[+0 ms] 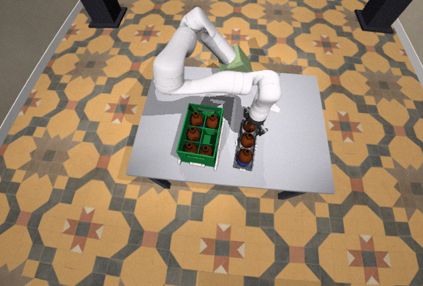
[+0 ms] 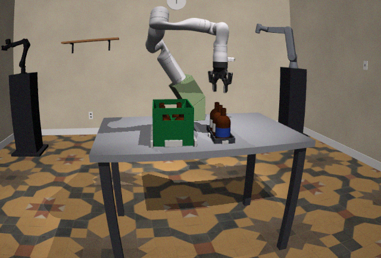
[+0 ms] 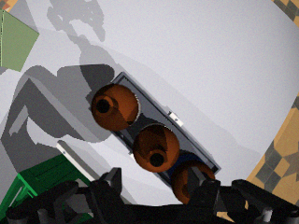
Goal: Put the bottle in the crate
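Observation:
A green crate [image 1: 183,146] [image 2: 172,127] [image 3: 37,189] stands on the grey table [image 1: 293,122] [image 2: 264,131]. It holds several brown bottles, and its middle right slot [image 1: 209,137] is empty. To its right a dark tray [image 1: 235,164] [image 2: 225,139] [image 3: 170,114] carries three brown bottles in a row: the far one [image 1: 248,127] [image 3: 115,106], the middle one [image 1: 247,140] [image 3: 156,146] and the near one [image 1: 245,156] [image 2: 222,123] [image 3: 187,182]. My gripper [image 1: 253,126] [image 2: 220,89] [image 3: 154,178] is open and empty. It hangs well above the tray's middle bottle, clear of the bottle necks.
The arm's green base block [image 1: 238,61] [image 2: 189,93] stands at the table's back edge behind the crate. Two black pillars with other arms [image 2: 24,110] [image 2: 292,95] stand off the table to the left and right.

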